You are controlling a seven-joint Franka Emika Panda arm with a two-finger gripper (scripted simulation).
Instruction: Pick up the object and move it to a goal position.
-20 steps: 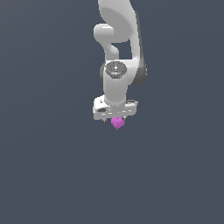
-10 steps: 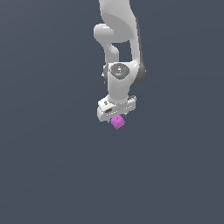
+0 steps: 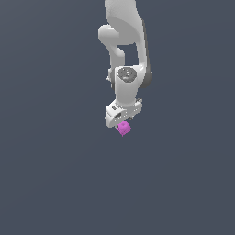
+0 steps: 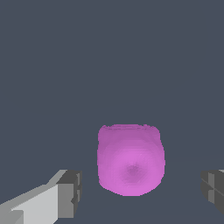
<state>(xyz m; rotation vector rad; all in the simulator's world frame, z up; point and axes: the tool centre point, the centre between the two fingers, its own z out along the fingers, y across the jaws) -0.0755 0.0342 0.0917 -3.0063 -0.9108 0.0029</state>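
The object (image 3: 123, 128) is a little magenta lump, kinda cube-ish with rounded corners, and in the exterior view it sits right under the white gripper (image 3: 122, 125), not touching it, against nothing but flat dark grey-blue background. In the wrist view the object (image 4: 130, 159) fills the middle of the shot between the two fingertips (image 4: 70, 194), and there's a visible gap on each side of it, so the jaws are spread wider than the lump and neither pad looks like it's pressing on it. So the tool reads as open around the object, not clamped on it; whether the lump is resting on anything can't be told, since no surface edge shows. As for the arm (image 3: 123, 43), it comes down from the top of the exterior view, thick white links stacked nearly vertical, with a round joint cap facing the camera just above the wrist. The hand below that is tilted a bit, its lower end leaning toward the exterior view's left
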